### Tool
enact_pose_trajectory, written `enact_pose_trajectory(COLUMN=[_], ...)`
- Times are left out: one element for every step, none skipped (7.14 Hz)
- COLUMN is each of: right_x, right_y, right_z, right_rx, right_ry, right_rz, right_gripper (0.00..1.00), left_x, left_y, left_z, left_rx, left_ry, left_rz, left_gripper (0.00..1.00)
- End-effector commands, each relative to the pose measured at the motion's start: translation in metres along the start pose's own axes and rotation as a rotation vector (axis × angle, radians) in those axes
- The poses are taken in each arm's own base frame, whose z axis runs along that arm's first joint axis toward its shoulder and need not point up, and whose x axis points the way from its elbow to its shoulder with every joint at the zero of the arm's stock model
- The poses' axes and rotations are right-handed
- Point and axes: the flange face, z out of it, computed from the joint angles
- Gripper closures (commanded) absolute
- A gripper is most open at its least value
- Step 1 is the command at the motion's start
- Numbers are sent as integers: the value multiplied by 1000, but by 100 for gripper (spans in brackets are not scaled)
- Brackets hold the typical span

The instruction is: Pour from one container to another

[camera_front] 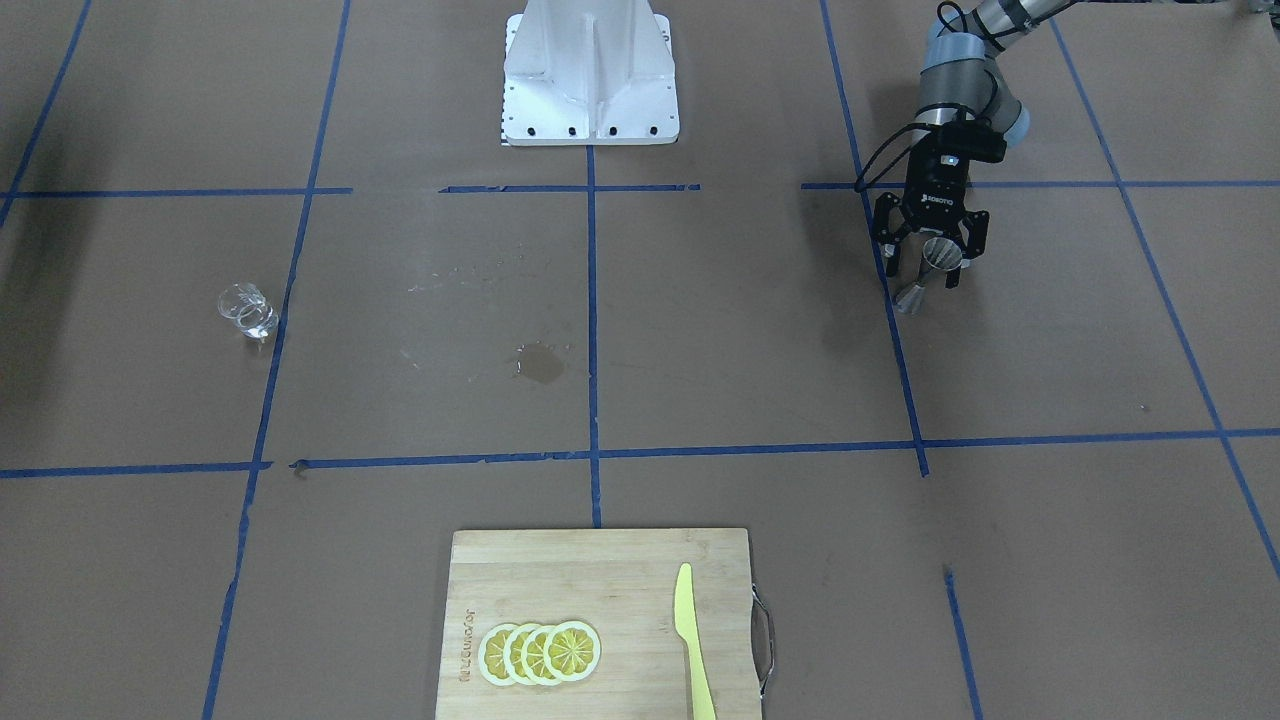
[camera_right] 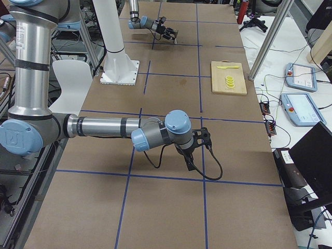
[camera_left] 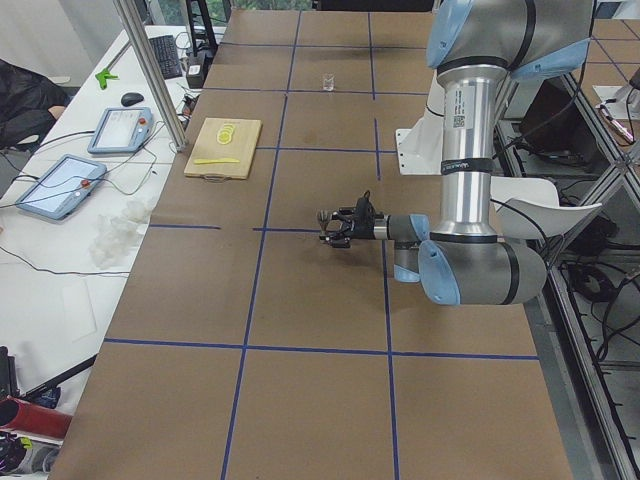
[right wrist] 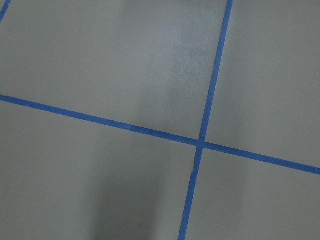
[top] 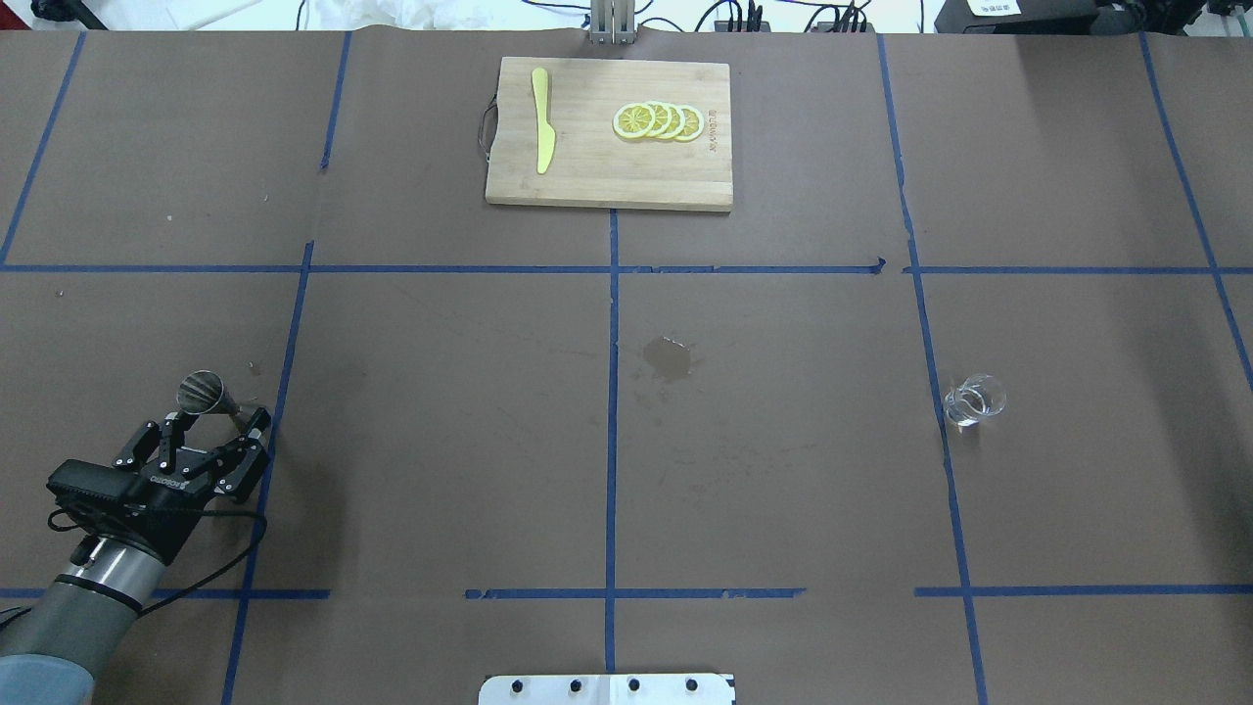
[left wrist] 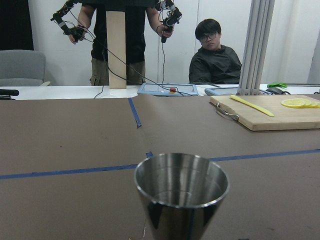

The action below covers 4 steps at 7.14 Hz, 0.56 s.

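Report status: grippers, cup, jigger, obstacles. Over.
Left gripper open, straddling jigger. Right gripper: state unclear. Glass cup untouched, far right. Only a stain between.

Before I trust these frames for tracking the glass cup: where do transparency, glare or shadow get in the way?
Front-facing and overhead views: the glass cup is sharp but nearly see-through against the brown paper, marked mostly by bright glints. Left wrist view: the steel jigger is crisp, with streaky reflections.

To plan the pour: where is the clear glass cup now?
In the overhead view, the glass cup is alone on the table's right half, just right of a blue tape line, far from the jigger.
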Motion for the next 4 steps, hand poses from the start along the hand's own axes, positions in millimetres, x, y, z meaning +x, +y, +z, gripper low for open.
enact_pose_trajectory(right_x=[-1,-3,-4,-4], right_y=[0,-2,-1,-1], right_z=[-1,-3,-4,-4], right_rx=[1,6,7,7], right_ry=[0,-2,-4,-4], right_rz=[0,-5,-7,-7], right_gripper=[0,0,0,0], left_x=[0,-2,-4,-4], left_y=[0,2,2,2], left_z=[0,0,0,0], left_rx=[0,-3,-3,-3], left_ry=[0,-1,-2,-2], left_rz=[1,7,8,12], left_gripper=[70,94,100,100])
